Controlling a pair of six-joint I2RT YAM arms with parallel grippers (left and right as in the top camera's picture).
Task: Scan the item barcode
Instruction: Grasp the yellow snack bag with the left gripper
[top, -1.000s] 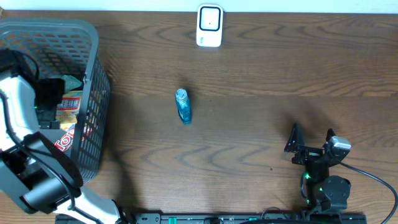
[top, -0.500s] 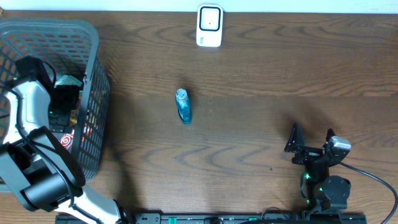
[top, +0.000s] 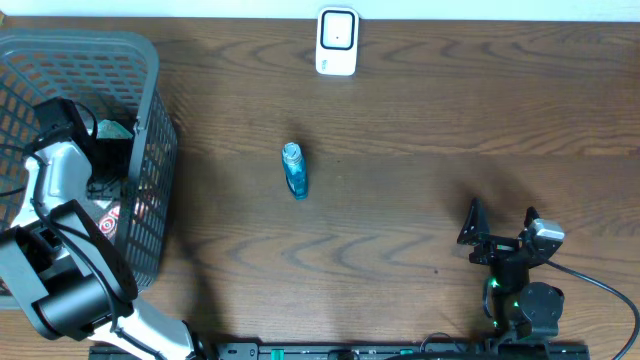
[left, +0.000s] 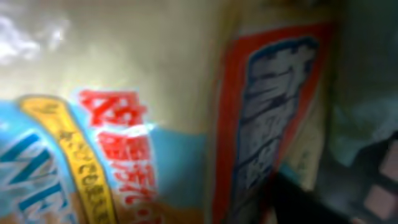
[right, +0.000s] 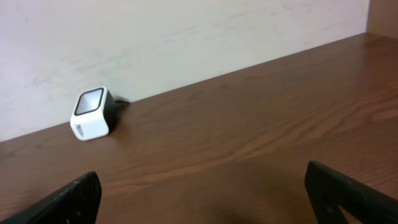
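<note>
Left gripper (top: 112, 165) at packet (left: 155, 93) in basket (top: 150, 110), grip I cannot tell | right gripper (right: 199, 190) open | I judge packet light, soft, slippery: pinch a sealed edge.

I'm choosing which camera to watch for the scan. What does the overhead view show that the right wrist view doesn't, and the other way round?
Only the overhead view shows the grey basket holding packaged goods, the left arm reaching into it, and the blue bottle lying on the table. Only the right wrist view shows more than a strip of the pale wall behind the table. Both show the white scanner, the table and the right end effector, open and holding nothing.
</note>
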